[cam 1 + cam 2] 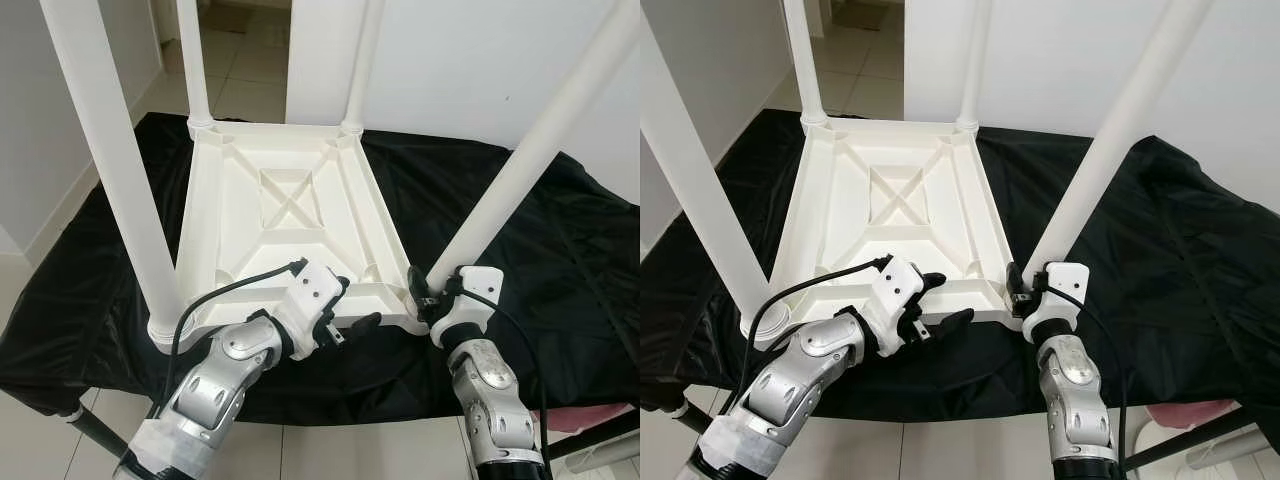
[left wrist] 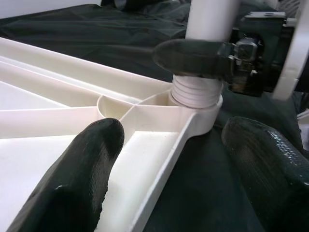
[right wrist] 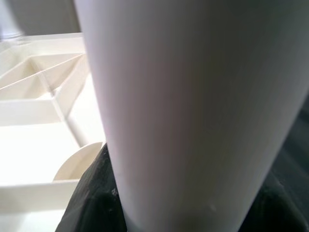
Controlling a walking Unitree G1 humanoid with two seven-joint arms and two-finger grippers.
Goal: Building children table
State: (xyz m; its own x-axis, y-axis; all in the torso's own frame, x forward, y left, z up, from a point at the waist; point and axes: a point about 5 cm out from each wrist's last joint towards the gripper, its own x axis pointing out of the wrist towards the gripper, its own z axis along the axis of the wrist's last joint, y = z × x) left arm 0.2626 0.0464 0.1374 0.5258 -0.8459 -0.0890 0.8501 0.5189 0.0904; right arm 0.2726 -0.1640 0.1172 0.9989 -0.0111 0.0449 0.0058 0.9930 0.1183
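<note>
A white plastic children's table (image 1: pixel 290 215) lies upside down on a black cloth, its ribbed underside facing up. Four white legs stand up from its corners. My right gripper (image 1: pixel 424 296) is shut on the base of the near right leg (image 1: pixel 530 150), just above its threaded end (image 2: pixel 195 92), which sits in the corner socket. The right wrist view has this leg (image 3: pixel 193 106) very close. My left gripper (image 1: pixel 352 306) is open and straddles the table's near rim, one finger (image 2: pixel 82 179) over the inner side and the other (image 2: pixel 265 159) over the cloth outside.
The black cloth (image 1: pixel 520 230) covers a low work surface, with its front edge just before my arms. The near left leg (image 1: pixel 110 160) rises tall beside my left arm. White walls and a tiled floor lie behind, and something pink (image 1: pixel 600 415) sits at the lower right.
</note>
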